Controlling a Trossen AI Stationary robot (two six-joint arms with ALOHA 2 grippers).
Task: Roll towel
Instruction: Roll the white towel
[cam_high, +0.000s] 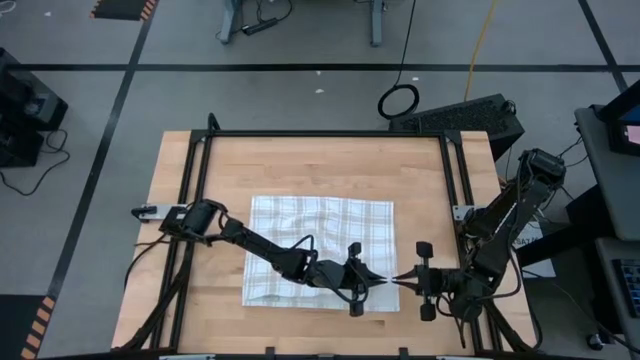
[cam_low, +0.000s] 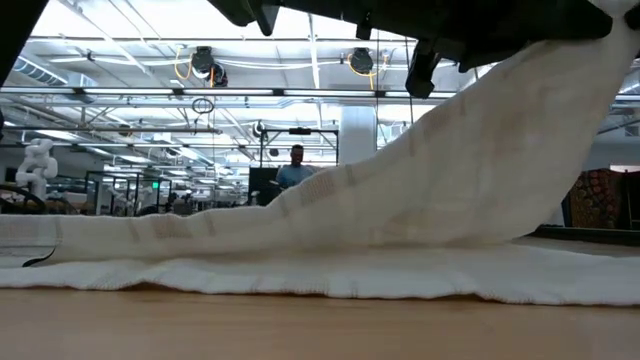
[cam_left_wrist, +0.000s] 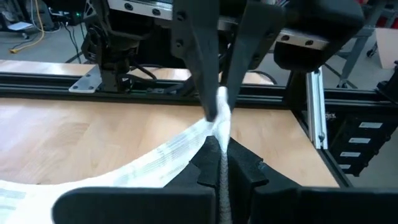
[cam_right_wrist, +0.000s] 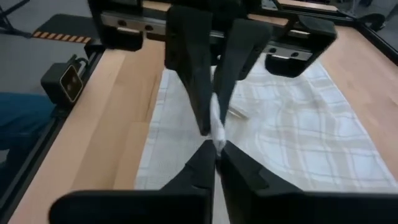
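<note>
Pale wood counter (cam_low: 300, 325) fills the low view's foreground, w/ the thin white cloth towel with faint grey plaid check (cam_high: 320, 235) lying mostly flat on it, near the middle. One corner at the towel's near-right edge is lifted off the wood; low view shows the cloth rising in a ramp to that corner. Left pincer (cam_high: 378, 281) and right pincer (cam_high: 396, 279) meet tip to tip there, both clamped narrow on the same bunched corner, seen in both wrist views. Probably a handover or a shared pinch, so the edge can be folded over to start the roll. Person stands far back in the room (cam_low: 296, 168)
</note>
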